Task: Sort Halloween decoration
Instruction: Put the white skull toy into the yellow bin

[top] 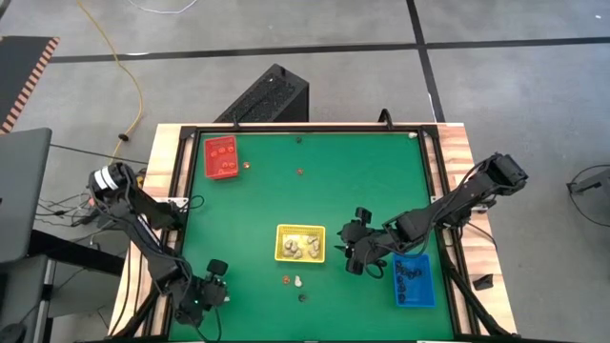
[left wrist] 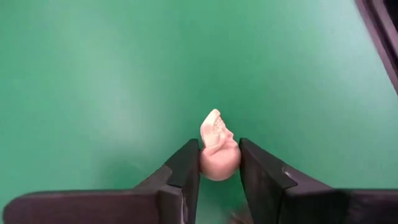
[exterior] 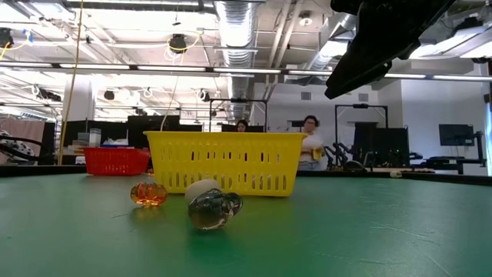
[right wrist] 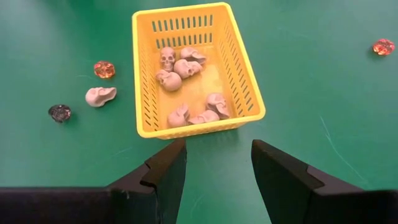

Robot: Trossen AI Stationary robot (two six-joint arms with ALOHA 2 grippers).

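**Left end effector (left wrist: pixel 214 168) is gripping a cream skull trinket (left wrist: pixel 217 152) as the sorting of the Halloween decoration is continuing on the green tabletop (top: pixel 362 191).**

The left arm is working at the near left corner of the tabletop, its 2 fingers pinched on the skull's rounded back with the jaw end poking out clear. The right end effector (right wrist: pixel 214 165) is hovering with its fingers spread and nothing between them, just beside the yellow tray (right wrist: pixel 245 93), where about 7 cream skulls (right wrist: pixel 177 68) are already lying. An orange pumpkin (right wrist: pixel 104 69), another cream skull (right wrist: pixel 99 96) and a dark trinket (right wrist: pixel 60 112) are waiting loose beside that tray. The carry appears to be the step in hand; next, the skull probably needs moving over the yellow tray and releasing inside its walls.
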